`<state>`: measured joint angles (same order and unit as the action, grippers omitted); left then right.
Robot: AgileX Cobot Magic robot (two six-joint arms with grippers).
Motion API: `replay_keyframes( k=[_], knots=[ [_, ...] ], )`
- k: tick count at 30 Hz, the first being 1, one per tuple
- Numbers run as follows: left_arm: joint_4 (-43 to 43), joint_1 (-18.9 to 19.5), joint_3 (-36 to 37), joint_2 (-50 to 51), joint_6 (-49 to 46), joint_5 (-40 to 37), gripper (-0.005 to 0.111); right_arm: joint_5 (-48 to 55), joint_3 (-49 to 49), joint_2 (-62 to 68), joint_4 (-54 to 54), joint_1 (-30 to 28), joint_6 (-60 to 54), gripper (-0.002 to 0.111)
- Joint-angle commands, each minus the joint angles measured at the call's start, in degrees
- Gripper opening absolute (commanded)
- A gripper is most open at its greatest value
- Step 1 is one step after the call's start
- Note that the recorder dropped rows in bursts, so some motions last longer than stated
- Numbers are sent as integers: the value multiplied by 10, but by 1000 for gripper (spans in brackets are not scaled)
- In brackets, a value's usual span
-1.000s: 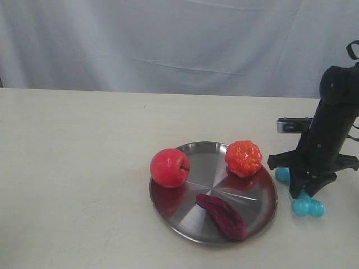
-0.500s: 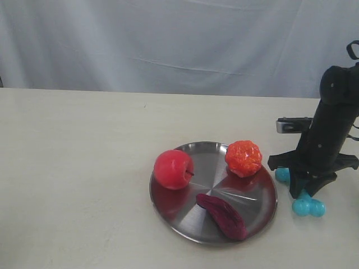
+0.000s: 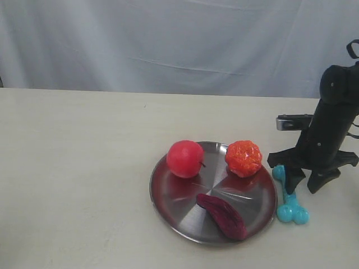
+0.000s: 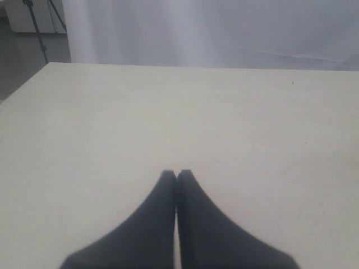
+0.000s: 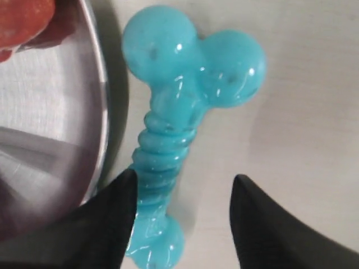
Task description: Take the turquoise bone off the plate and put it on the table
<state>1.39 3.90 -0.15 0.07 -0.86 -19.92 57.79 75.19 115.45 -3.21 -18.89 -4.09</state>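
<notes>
1. Exterior view: the plate (image 3: 175, 210) sits on the table (image 3: 84, 168), in front of a pale curtain (image 3: 168, 39).
2. On the plate, a red apple (image 3: 185, 158) rests at about 10 o'clock, an orange ball (image 3: 243, 158) at about 1 o'clock and a dark red lumpy piece (image 3: 221, 216) at about 5 o'clock.
3. The turquoise bone (image 3: 288, 197) is off the plate. It lies flat on the table just outside the rim at about 3 o'clock, with one knobbed end towards the camera.
4. The right gripper (image 3: 307, 188) stands over the bone's far end, pointing down with its two fingers spread wide. Nothing is held between them.
5. Left wrist view: the left gripper (image 4: 176, 178) has its fingers pressed together tip to tip, with nothing between them. It is above bare table (image 4: 168, 112), with the curtain (image 4: 224, 28) behind and a tripod leg (image 4: 32, 19) off the table's corner.
6. Right wrist view: the bone (image 5: 179, 112) lies on the table (image 5: 303, 112) right alongside the plate's rim (image 5: 101, 112). Whether it touches the rim cannot be told.
7. The right gripper (image 5: 186, 176) is wide apart. One finger (image 5: 112, 218) overlaps the ribbed shaft on the plate side, and the other finger is clear of the bone, over bare table.
8. A bit of the orange ball (image 5: 19, 19) shows over the plate at the picture's corner.
</notes>
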Motion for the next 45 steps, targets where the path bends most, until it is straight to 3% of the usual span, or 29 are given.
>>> replay_keyframes(
  k=[1,6,22,34,45],
  knots=[
    [1,-4,1,-1,2,3,0,10,11,-40,7,0,4,37],
    [1,-4,1,-1,2,3,0,-19,10,-142,9,0,-3,-1],
    [1,-4,1,-1,2,3,0,-258,-31,-528,13,0,-18,0],
    [1,-4,1,-1,2,3,0,-522,-256,-759,13,0,-17,0],
    [1,-4,1,-1,2,3,0,-583,-417,-868,-4,0,26,0]
  ],
)
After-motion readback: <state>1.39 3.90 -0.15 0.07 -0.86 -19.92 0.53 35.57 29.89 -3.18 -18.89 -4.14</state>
